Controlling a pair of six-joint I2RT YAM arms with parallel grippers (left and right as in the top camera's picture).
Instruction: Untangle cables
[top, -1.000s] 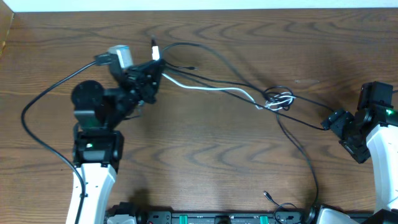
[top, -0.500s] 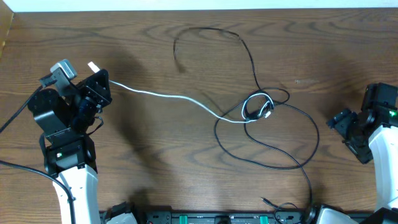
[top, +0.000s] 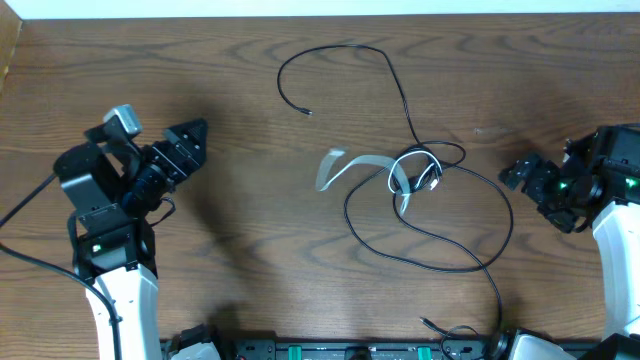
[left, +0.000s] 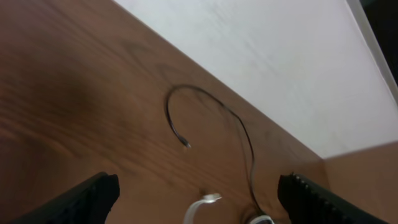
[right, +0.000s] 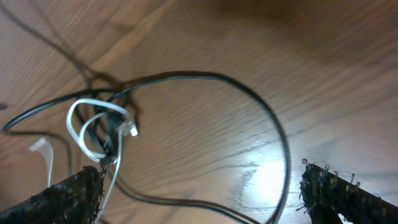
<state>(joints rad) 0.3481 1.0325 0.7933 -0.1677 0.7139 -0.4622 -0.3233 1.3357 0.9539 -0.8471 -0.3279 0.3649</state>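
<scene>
Two colours show in the cables (top: 402, 182): one white cord (top: 360, 160) and black cord (top: 345, 46), two lengths as far as I can follow, though the knot (top: 418, 176) hides where each runs. That knot lies mid-table, at 3 o'clock from my left gripper (top: 196, 142) and at 9 o'clock from my right gripper (top: 515, 175), well apart from both. Both my pairs of fingers are spread wide with nothing between them. The white cord's loose end, blurred, points toward 9 o'clock across the wooden table (top: 300, 270).
</scene>
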